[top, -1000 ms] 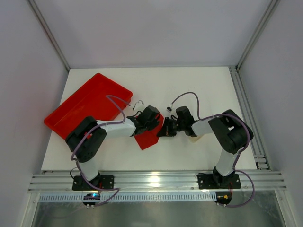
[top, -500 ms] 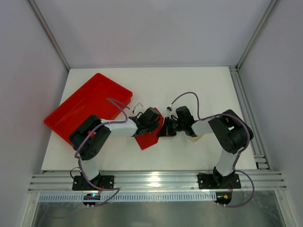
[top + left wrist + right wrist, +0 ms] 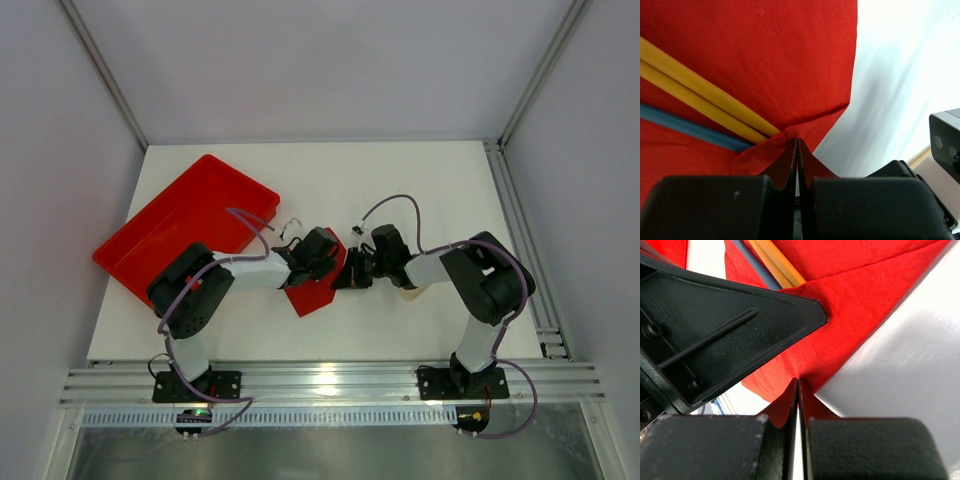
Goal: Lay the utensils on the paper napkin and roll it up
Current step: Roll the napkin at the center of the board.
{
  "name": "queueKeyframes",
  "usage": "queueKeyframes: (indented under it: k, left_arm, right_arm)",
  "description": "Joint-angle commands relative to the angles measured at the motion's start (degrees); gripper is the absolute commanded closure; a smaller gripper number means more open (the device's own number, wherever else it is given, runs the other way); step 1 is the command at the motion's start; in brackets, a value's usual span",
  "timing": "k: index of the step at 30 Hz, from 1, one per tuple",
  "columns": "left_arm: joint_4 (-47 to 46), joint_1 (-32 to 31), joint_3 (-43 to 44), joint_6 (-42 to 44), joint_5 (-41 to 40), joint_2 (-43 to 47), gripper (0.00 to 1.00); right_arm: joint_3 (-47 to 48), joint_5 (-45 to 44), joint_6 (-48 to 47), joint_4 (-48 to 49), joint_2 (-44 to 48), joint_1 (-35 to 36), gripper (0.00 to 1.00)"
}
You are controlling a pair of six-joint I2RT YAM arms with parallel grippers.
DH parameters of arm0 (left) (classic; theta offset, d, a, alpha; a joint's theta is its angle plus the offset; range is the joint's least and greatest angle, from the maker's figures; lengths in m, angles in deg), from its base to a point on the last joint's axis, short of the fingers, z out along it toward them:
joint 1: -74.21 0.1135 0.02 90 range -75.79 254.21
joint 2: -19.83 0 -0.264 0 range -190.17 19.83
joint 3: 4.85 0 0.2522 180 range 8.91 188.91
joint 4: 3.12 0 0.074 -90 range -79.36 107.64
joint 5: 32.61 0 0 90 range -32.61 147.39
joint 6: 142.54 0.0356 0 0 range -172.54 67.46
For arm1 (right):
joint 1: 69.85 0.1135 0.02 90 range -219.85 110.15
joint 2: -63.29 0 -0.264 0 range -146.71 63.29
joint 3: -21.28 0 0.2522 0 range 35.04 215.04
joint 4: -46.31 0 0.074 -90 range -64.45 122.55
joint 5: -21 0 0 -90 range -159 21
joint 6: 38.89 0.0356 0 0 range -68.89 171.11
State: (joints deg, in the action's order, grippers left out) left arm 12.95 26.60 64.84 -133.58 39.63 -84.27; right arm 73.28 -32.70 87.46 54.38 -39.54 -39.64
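The paper napkin [image 3: 312,292] is lying on the desk [image 3: 900,75], and the utensils [image 3: 700,95] are being carried on it, two tan sticks side by side with a blue-grey piece [image 3: 685,127] alongside. Their long axis is running diagonally across the napkin, the near ends pointing at the napkin's folded-up corner. That corner is being pinched by the clenched left claw [image 3: 796,145], the nearer one, while the napkin's adjoining edge is being gripped by the clenched right claw [image 3: 798,384]. The roll is judged to be needing a turn about that axis.

Left pincer [image 3: 798,150], right pincer [image 3: 798,387], both clamped.
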Motion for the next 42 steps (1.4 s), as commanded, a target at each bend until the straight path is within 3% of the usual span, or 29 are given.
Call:
queueKeyframes:
  k: [1,10,42]
  left_arm:
    - [-2.0,0.2,-1.2,0.1,-0.6,1.5,1.00]
    - [-6.1,0.2,-4.2,1.8,-2.1,4.7,1.00]
    - [-8.7,3.1,-2.6,1.5,2.4,0.2,1.00]
  right_arm:
    - [-1.1,-3.8,-2.0,-1.7,0.3,0.5,0.96]
    - [-1.1,-3.6,-1.9,-1.3,-0.2,0.6,0.96]
    - [-1.1,-3.5,-2.2,-1.8,-0.1,0.5,0.96]
